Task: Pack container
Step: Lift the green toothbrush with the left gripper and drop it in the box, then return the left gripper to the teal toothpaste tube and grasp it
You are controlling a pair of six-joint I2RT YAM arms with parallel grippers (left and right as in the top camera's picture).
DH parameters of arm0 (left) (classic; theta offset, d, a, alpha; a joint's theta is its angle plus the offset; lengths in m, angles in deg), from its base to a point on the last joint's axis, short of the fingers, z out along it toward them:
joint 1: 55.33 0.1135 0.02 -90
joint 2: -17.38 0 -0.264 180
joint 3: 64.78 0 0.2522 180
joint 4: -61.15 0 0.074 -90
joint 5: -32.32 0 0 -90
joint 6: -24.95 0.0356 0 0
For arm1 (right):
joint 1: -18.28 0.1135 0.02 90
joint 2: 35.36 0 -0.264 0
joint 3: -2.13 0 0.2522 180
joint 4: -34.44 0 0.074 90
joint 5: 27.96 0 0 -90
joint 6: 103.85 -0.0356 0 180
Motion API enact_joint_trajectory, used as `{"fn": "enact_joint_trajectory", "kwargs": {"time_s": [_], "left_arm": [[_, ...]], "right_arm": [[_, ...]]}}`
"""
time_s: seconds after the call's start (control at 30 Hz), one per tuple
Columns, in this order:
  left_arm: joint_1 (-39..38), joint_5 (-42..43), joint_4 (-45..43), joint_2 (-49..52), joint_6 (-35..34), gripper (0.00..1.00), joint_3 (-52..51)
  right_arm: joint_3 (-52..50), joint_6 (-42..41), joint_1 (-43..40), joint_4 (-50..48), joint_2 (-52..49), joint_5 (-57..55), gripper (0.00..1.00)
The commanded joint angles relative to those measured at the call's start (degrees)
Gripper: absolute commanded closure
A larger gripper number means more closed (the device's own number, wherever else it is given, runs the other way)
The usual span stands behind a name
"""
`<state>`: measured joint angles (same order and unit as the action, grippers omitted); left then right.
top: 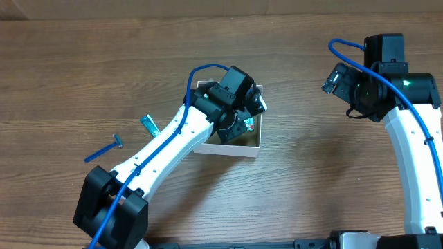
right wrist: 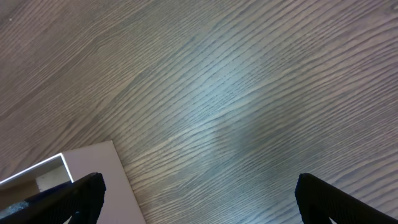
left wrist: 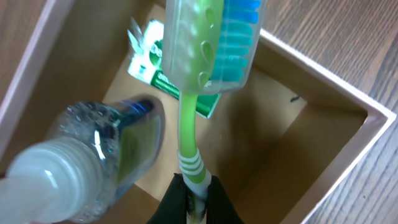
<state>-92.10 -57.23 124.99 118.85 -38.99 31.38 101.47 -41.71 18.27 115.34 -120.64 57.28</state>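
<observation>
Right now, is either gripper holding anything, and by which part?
The left gripper pinches a green toothbrush by the upper part of its handle, over the box. The right gripper is open and empty.

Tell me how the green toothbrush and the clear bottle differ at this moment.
The toothbrush is thin and green, with blue bristles under a clear cover; the bottle is thick and clear, with a white cap. The left gripper holds the toothbrush by its upper handle; nothing holds the bottle, which rests in the container. Both show over the container's brown inside.
</observation>
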Motion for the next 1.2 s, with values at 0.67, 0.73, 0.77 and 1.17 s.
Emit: {"fn": "enact_joint_trajectory", "kwargs": {"time_s": [0.67, 0.73, 0.77, 1.17], "left_arm": [[18.6, -8.6, 16.6, -11.7, -50.5, 0.00, 7.6], [22.3, -5.7, 16.7, -10.8, -56.4, 0.00, 5.7], [23.8, -4.0, 16.2, -10.3, -58.2, 0.00, 4.4], [26.7, -0.2, 5.0, 0.6, -72.1, 0.00, -12.5]], "right_arm": [[0.3, 0.9, -0.1, 0.3, 1.5, -0.3, 0.00], [0.3, 0.9, -0.1, 0.3, 1.5, -0.2, 0.00], [0.3, 0.9, -0.1, 0.4, 1.5, -0.2, 0.00], [0.3, 0.9, -0.1, 0.5, 1.5, -0.2, 0.00]]}}
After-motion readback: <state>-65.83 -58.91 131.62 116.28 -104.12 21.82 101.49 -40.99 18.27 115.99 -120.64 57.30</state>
